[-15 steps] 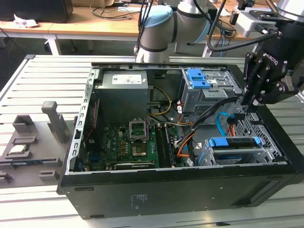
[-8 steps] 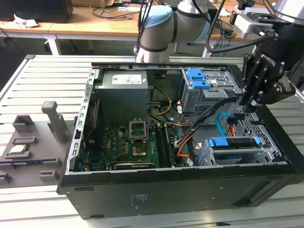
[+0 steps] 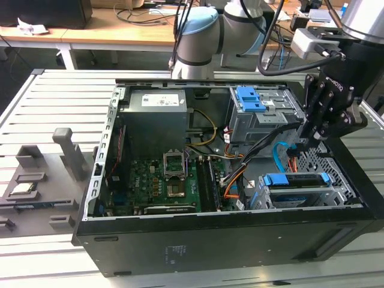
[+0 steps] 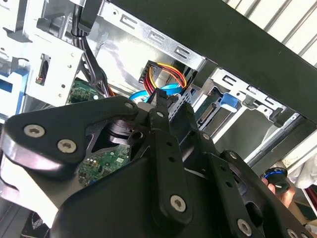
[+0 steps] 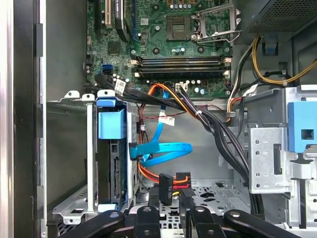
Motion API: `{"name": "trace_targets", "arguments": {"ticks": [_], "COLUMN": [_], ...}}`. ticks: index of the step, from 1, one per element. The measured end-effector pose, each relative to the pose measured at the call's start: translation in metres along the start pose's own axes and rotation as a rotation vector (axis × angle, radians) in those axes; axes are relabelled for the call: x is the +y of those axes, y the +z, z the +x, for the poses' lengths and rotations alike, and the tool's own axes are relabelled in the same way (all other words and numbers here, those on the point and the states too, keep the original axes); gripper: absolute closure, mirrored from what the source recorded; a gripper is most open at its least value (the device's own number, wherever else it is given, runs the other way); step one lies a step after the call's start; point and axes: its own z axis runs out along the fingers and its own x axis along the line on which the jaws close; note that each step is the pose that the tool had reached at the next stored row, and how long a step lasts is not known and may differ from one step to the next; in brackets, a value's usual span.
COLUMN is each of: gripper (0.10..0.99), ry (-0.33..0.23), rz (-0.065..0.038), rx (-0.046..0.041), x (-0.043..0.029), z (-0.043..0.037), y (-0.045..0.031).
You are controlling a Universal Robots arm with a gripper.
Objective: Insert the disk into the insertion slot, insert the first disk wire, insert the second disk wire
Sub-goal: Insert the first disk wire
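The disk (image 5: 116, 168), in a blue carrier (image 3: 297, 179), sits inside the insertion slot (image 5: 89, 148), the low grey cage (image 3: 300, 195) at the case's front. My gripper (image 3: 306, 144) hangs just behind that cage. In the first wrist view my gripper (image 5: 168, 210) is shut on the dark plug of the first disk wire (image 5: 166, 187), whose red and orange strands run off sideways. The second disk wire (image 5: 163, 148), a light-blue loop (image 3: 277, 155), lies between plug and disk, its own plug against the disk's rear. In the second wrist view the fingertips (image 4: 158, 96) meet below the red-orange strands (image 4: 168, 74).
A taller grey bay with a blue latch (image 3: 252, 102) stands beside the gripper (image 5: 302, 124). A thick black cable bundle (image 5: 218, 129) crosses behind the wires. The motherboard (image 3: 162, 180) and power supply (image 3: 156, 102) fill the rest of the case. Grey fixtures (image 3: 66, 153) stand at the exterior view's left.
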Motion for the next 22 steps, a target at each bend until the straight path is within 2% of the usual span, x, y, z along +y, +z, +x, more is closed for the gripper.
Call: {"name": "trace_targets", "arguments": {"ticks": [7,11,18,19,20,22], "gripper": [0.784,0.784,0.784,0.800,0.918,0.918], "ry": [0.001,0.001,0.001,0.001,0.001,0.001], "rz": [0.000,0.000,0.000,0.000,0.000,0.000], "rx": [0.0179,0.0255,0.0265,0.0264,0.0264,0.0264], "x": [0.0038,0.0048,0.0049,0.0049,0.0049,0.0049], "z": [0.0002,0.0006,0.0006,0.0006,0.0006,0.0006], "y": [0.0045,0.0101,0.0107,0.0108,0.0108,0.0109]}}
